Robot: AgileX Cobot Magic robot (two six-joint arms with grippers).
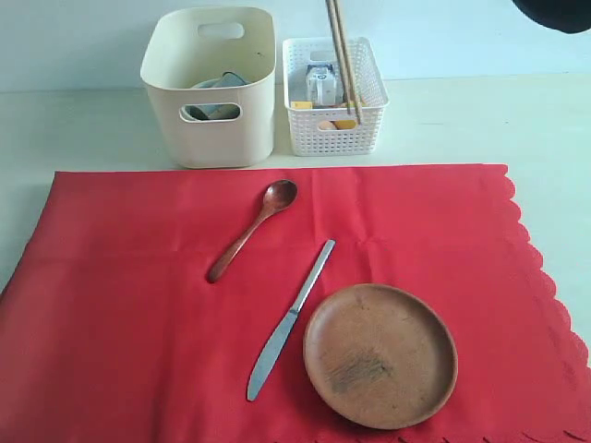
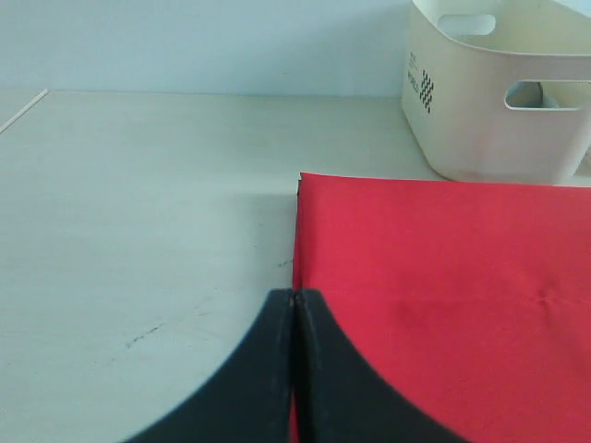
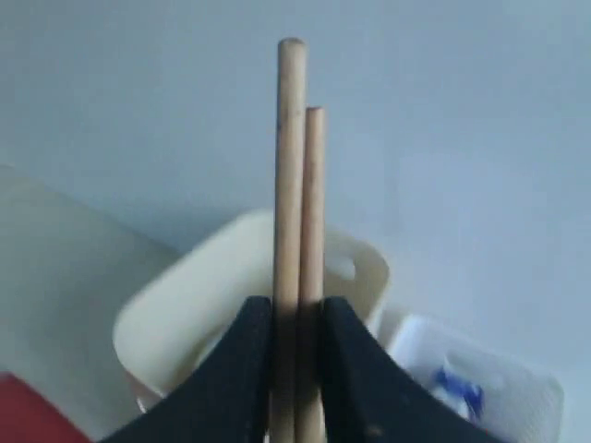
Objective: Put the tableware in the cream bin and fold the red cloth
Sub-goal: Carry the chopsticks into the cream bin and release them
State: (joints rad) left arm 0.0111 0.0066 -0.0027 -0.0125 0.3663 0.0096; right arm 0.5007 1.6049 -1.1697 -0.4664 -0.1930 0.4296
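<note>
While right pincer clamps chopsticks over white basket, left pincer closed, empty — spoon, knife, plate on red cloth.

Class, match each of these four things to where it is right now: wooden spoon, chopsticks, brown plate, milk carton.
Things:
1 wooden spoon
2 chopsticks
3 brown plate
4 milk carton

Places (sides as in the exterior view):
A in the white basket
B on the red cloth, right of the knife
C clamped by the right gripper
D on the cloth, left of the knife

Pairs: 1-D, 2-C, 3-B, 4-A
</note>
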